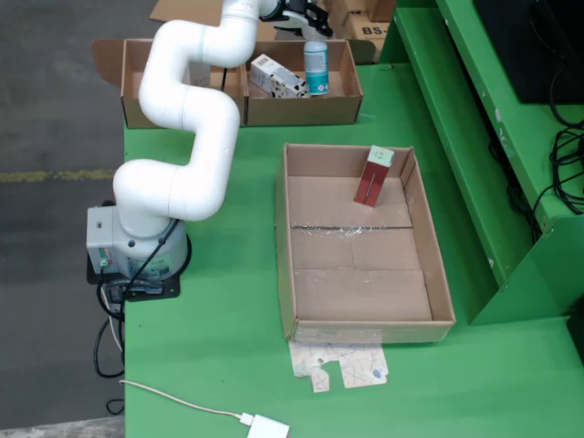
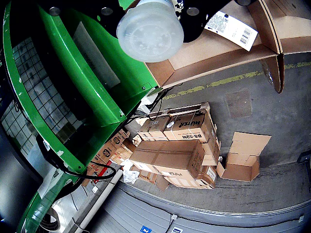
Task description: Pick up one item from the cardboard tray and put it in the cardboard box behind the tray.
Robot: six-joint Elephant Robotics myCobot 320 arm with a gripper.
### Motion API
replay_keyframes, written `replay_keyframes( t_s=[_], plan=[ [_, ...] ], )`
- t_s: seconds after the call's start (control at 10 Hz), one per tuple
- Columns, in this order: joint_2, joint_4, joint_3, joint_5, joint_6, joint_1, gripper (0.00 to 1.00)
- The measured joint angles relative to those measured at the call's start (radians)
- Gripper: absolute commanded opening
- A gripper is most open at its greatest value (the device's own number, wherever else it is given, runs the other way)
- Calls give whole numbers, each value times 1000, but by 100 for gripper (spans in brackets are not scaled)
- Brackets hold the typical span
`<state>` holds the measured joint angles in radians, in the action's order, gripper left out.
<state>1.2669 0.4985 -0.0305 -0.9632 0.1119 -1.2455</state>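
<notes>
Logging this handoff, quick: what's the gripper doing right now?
Gripper: above the cardboard box by the blue-labelled bottle; whether it is open, shut or holding the bottle cannot be told.

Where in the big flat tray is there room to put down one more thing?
Nearly all of the cardboard tray floor is bare, from the taped seam to the near wall. Only the far corner holds a red carton. The far cardboard box is crowded: a bottle and white carton.

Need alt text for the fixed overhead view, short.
A white robot arm on a green table reaches over a cardboard box holding a blue-labelled bottle and a white carton. Nearer, a shallow cardboard tray holds one red-and-green packet.
</notes>
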Motion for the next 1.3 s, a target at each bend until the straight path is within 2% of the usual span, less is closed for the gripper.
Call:
replay_keyframes(
  t_s=[0.7, 1.3],
  plan=[
    [0, 2, 0, 0, 0, 2, 100],
    [0, 2, 0, 0, 0, 2, 100]
  ],
)
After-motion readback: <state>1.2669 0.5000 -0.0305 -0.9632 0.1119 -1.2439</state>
